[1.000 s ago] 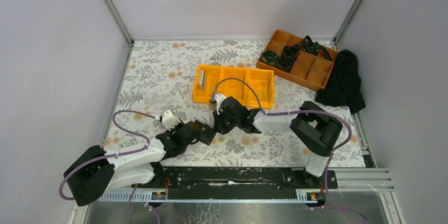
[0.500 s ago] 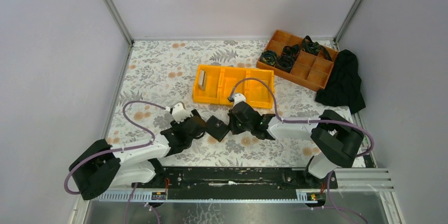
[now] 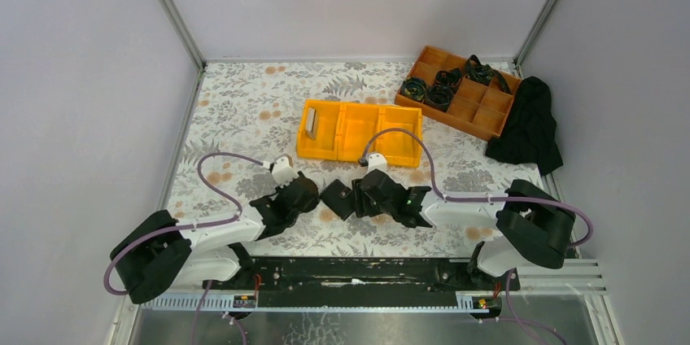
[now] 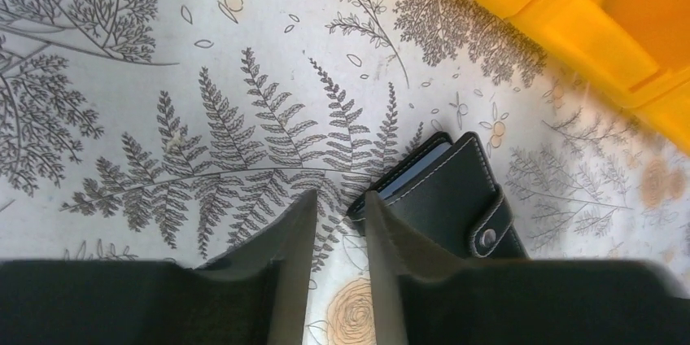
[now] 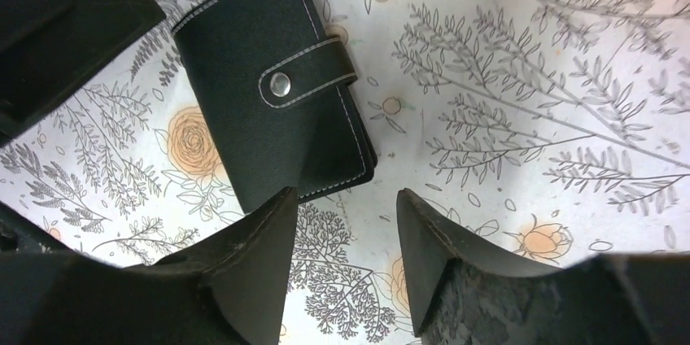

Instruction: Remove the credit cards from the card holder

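Two grippers face each other in the overhead view, Inspector: the left gripper [image 3: 313, 196] and the right gripper [image 3: 359, 197]. The card holder [image 3: 337, 199] lies flat on the floral table [image 3: 244, 109] between them, near both. From up there I cannot tell how either pincer stands.

Noted, Clerk. Surroundings?

Just behind the holder is the yellow bin [image 3: 399, 132]. One pale card [image 3: 311, 122] stands on edge in its left compartment. Well apart, at the far right, are a brown divided tray [image 3: 491, 117] with black coiled items [image 3: 427, 91] and a black cloth [image 3: 529, 121] beside it.

Left wrist view?

Its fingers [image 4: 281, 255] are slightly spread, with a corner of the holder in the gap. The holder sits mostly right of the fingertips, closed, its strap snapped on the stud [image 4: 486, 237]. Pale sleeve edges [image 4: 415, 172] show along its open side, a detail neither other view gives. A corner of the bin fills the upper right.

Right wrist view?

Its fingers [image 5: 252, 264] are spread wide, gripping nothing. The whole closed cover shows here, stitching and snap included. Its near corner lies just ahead of the fingertips, not between them. The left gripper's black body blocks the upper-left corner.
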Available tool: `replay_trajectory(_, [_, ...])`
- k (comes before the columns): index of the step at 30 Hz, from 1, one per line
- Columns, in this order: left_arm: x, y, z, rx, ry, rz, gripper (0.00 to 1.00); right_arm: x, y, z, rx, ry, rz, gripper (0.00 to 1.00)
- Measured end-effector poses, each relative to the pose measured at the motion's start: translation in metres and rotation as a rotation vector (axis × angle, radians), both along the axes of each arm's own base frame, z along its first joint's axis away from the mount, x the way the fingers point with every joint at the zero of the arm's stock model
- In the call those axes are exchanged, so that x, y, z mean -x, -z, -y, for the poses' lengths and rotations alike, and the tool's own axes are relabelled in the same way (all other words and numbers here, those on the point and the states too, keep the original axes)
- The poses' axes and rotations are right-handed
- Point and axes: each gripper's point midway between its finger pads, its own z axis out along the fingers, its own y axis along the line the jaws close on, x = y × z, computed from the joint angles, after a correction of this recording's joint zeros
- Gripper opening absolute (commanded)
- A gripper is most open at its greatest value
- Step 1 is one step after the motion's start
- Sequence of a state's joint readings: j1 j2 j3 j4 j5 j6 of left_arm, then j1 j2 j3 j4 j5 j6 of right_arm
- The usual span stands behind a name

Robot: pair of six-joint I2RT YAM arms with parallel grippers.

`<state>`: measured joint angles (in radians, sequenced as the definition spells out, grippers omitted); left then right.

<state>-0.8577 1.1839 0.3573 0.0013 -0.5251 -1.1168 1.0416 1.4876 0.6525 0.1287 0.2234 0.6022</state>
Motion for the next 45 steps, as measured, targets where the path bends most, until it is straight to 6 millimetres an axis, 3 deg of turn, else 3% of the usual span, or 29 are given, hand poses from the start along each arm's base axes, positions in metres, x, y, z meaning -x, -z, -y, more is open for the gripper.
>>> replay_trajectory(1, [0.001,0.0,0.0,0.002,0.006,0.001,0.04,0.0,-0.003,0.0,0.008,-0.007,0.01,0.55])
replay_trajectory(2, [0.001,-0.001,0.0,0.007,0.008,0.004,0.0,-0.002,-0.006,-0.001,0.018,-0.009,0.024,0.55])
replay_trajectory(7, [0.009,0.004,-0.008,0.021,0.022,0.02,0.0,-0.024,-0.036,-0.016,0.039,-0.022,0.124,0.53])
replay_trajectory(11, [0.016,0.01,-0.009,0.039,0.047,0.024,0.0,-0.041,-0.047,-0.033,0.065,-0.04,0.179,0.53])
replay_trajectory(16, [0.017,0.008,0.005,0.083,0.106,0.033,0.0,-0.055,-0.027,-0.045,0.166,-0.068,0.19,0.53])
replay_trajectory(21, [0.019,0.014,0.009,0.079,0.132,0.016,0.0,-0.052,0.002,-0.041,0.262,-0.098,0.16,0.51])
replay_trajectory(44, [0.013,0.014,0.016,0.093,0.141,0.035,0.0,-0.029,0.001,-0.044,0.316,-0.151,0.188,0.5])
replay_trajectory(45, [0.013,0.014,0.016,0.093,0.141,0.035,0.0,-0.028,0.001,-0.043,0.315,-0.151,0.186,0.46])
